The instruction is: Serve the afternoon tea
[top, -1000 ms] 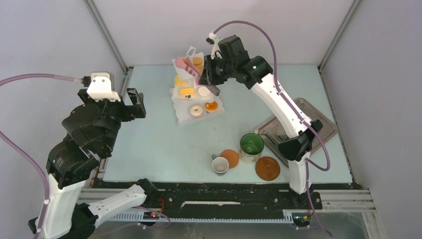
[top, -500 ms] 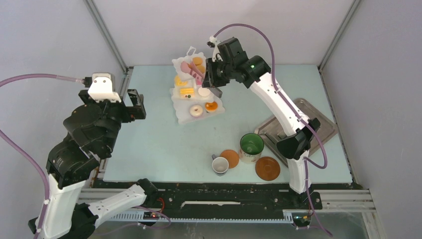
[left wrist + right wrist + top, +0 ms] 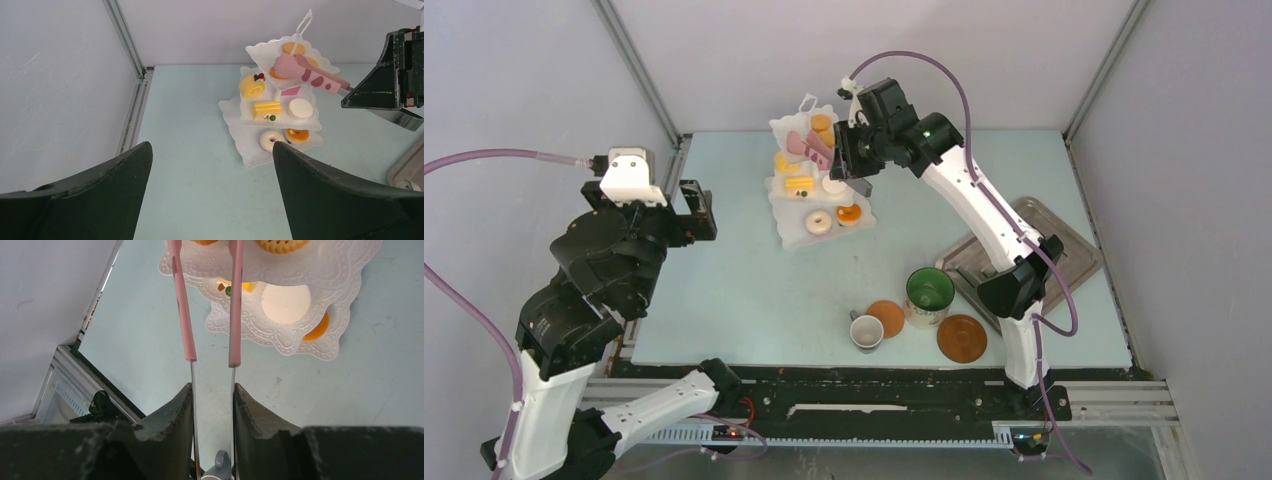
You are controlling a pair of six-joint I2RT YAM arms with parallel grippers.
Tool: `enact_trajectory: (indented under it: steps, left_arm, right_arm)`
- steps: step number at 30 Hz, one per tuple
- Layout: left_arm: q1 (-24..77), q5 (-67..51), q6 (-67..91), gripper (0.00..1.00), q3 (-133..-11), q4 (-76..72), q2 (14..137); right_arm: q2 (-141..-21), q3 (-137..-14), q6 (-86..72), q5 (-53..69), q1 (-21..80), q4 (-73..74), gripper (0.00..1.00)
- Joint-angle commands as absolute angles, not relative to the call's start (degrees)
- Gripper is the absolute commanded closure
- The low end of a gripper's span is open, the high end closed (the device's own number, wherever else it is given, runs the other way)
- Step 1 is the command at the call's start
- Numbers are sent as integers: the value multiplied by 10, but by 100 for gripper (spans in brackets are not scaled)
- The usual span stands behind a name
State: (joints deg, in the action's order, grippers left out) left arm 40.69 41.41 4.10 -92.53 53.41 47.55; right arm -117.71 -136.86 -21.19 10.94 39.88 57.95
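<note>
Two arms: the right gripper [image 3: 849, 162] reaches to the upper middle of the overhead view, level with the stand's top tier. The left gripper [image 3: 694, 210] hangs at the left edge, well apart from everything.
Right jaws: clenched on the bare metal handles of the thin pink tongs [image 3: 234, 305], whose two arms stand apart in the wrist view.
Left jaws: released and spread wide, holding nothing. From where I stand it looks parked to keep the left side out of the way.
Why tongs: I'd say they let the arm get at the small pastries without knocking the tiers. Their paw-shaped head sits over the top tier, and I cannot tell whether it grips anything.
One stand: the white three-tier scalloped stand [image 3: 239, 137], upper centre of the table.
Pastries counted: at least two orange rounds [image 3: 287, 47] on top. The middle tier has one yellow swirl roll [image 3: 252, 86], one yellow slice [image 3: 266, 109], one white round [image 3: 301, 107] and one pink cake [image 3: 291, 91]. The bottom tier has one white doughnut [image 3: 271, 140] and one orange round.
Drinkware: one white cup [image 3: 866, 332], one green-lined mug [image 3: 929, 292] and two brown saucers [image 3: 962, 338], bunched at lower centre.
One tray: the grey rectangular metal tray [image 3: 1079, 255], at the right.
</note>
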Motion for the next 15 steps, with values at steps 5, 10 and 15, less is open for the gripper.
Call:
enact_trajectory:
  steps: [5, 10, 15]
  left_arm:
    - [404, 414, 47, 2, -933, 530, 478]
    - [404, 410, 47, 2, -946, 533, 489]
    - [404, 399, 52, 2, -940, 533, 490]
  right_arm:
    - [-1170, -1393, -195, 98, 402, 562, 63]
    - [-1155, -1411, -196, 97, 399, 573, 65]
    - [-1078, -1362, -183, 89, 401, 596, 68]
